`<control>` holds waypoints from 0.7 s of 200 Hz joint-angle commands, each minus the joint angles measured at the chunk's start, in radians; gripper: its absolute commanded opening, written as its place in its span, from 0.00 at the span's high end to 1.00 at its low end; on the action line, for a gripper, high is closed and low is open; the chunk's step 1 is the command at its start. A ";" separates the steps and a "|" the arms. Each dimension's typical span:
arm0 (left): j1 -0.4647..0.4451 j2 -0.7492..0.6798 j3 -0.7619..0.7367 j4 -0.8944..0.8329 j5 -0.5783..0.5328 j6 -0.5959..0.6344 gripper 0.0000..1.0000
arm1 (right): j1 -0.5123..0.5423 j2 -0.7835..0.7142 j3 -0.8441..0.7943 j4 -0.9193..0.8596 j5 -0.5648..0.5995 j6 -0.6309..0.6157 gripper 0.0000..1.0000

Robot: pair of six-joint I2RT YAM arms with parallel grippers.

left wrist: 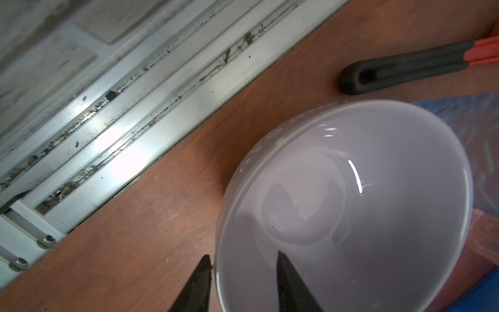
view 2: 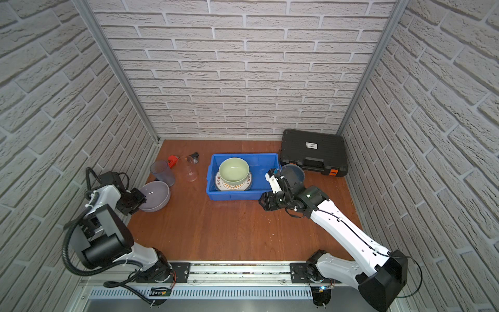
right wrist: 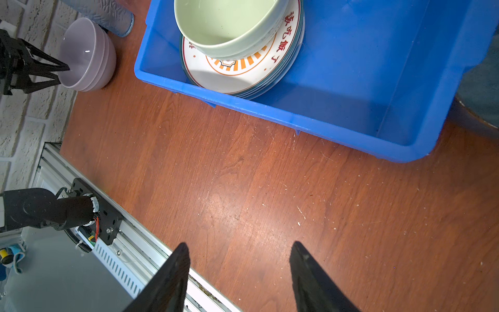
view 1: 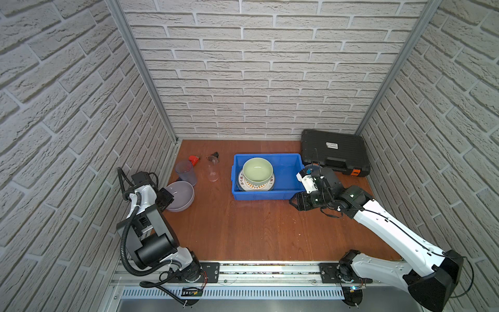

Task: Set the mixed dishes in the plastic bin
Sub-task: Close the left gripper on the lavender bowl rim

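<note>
L fingers (left wrist: 293,286) astride lavender bowl (left wrist: 351,205) rim

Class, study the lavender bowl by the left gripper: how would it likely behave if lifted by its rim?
The bowl shows glossy highlights, so its rim may slip in the left gripper. Gripped at one edge only, it would probably tilt. It seems rigid, perhaps breakable if dropped.

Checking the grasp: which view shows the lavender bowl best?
The left wrist view: the lavender bowl is close, rim between the left gripper's fingers. Both top views show it small, partly behind that gripper; the right wrist view, from the side.
</note>
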 commanded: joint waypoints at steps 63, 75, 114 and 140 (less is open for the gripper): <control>-0.103 0.078 0.012 0.059 -0.070 -0.041 0.68 | 0.012 -0.075 0.012 0.010 0.023 0.012 0.39; -0.109 0.077 0.006 0.060 -0.074 -0.044 0.69 | 0.012 -0.080 0.012 0.005 0.026 0.010 0.39; -0.114 0.067 -0.014 0.058 -0.081 -0.050 0.78 | 0.011 -0.088 0.010 0.000 0.035 0.011 0.39; -0.115 0.042 -0.038 0.062 -0.078 -0.058 0.82 | 0.012 -0.085 0.012 0.003 0.034 0.011 0.39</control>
